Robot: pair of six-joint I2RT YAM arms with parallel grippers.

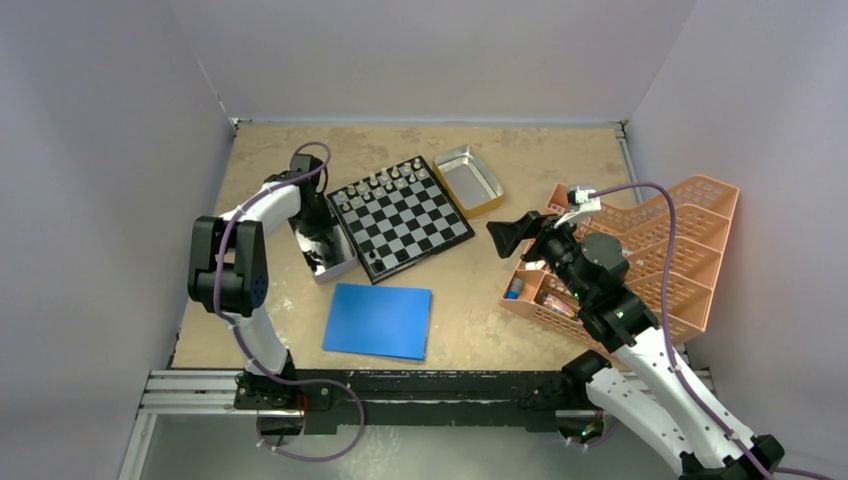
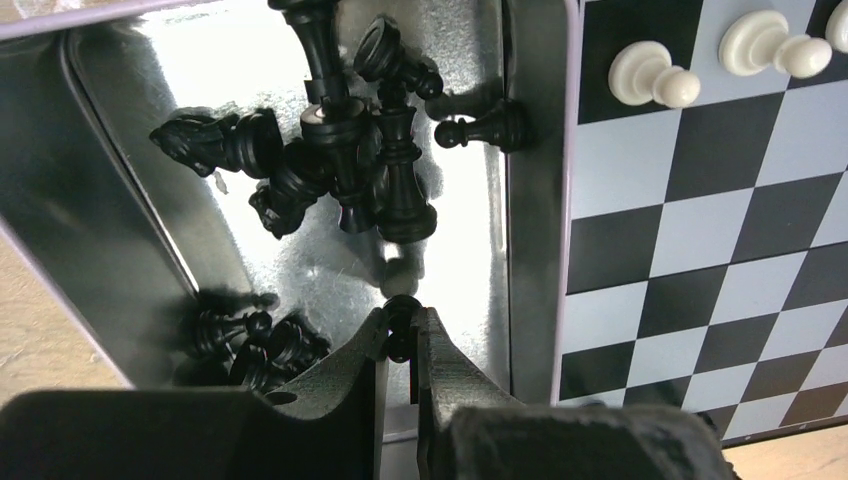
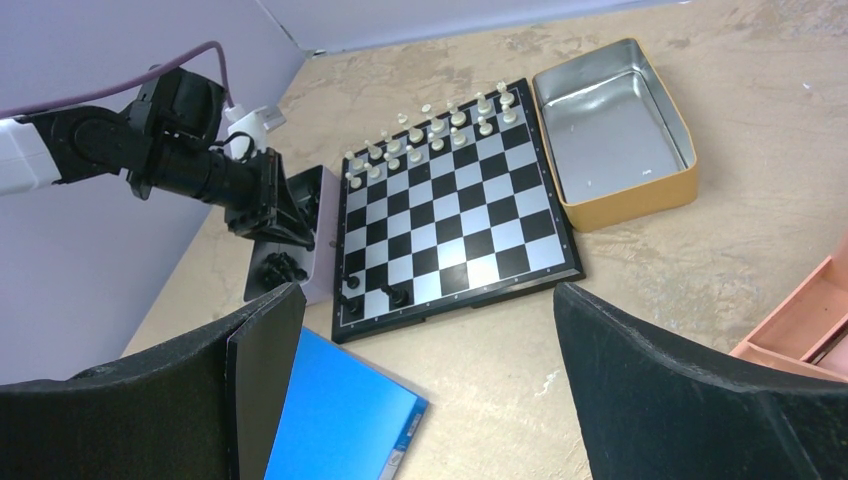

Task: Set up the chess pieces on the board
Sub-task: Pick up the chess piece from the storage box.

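The left pincer (image 2: 403, 338) is reaching down into the shiny rectangular metal tray (image 2: 300, 275). Its dark fingertips (image 2: 372, 345) are pressing together on a tiny black chess pawn (image 2: 400, 318), seemingly at its rounded head. Whether the pawn is standing or leaning I cannot tell.

Just ahead of the pincer a tangled heap of black chess pieces (image 2: 350, 170) is lying on the tray floor, and a few more are sitting close on its left, in the tray's near corner. Immediately to its right, past the tray wall, the small square black-and-silver chequered board (image 2: 700, 220) is resting on the tan table (image 1: 520, 160). Cream-white chess pieces (image 3: 430, 130) are filling the two rows farthest from the pincer, and only a couple of black ones are standing on the rows nearest it.

The right pincer (image 3: 428, 300) is hanging well away on the far side of the board – jaws wide apart, holding nothing.

The step in hand appears to be lifting this pawn out for the near rows. A grip on a small round head is likely slippery, so the lift is best taken slowly and straight up until the base is clearing the tray wall, and only then carried right. Staying clear of the heap ahead should avoid dragging other pieces along. Over its square, the pawn should be lowered until its base is sitting flat – and released only then, without a sideways nudge.
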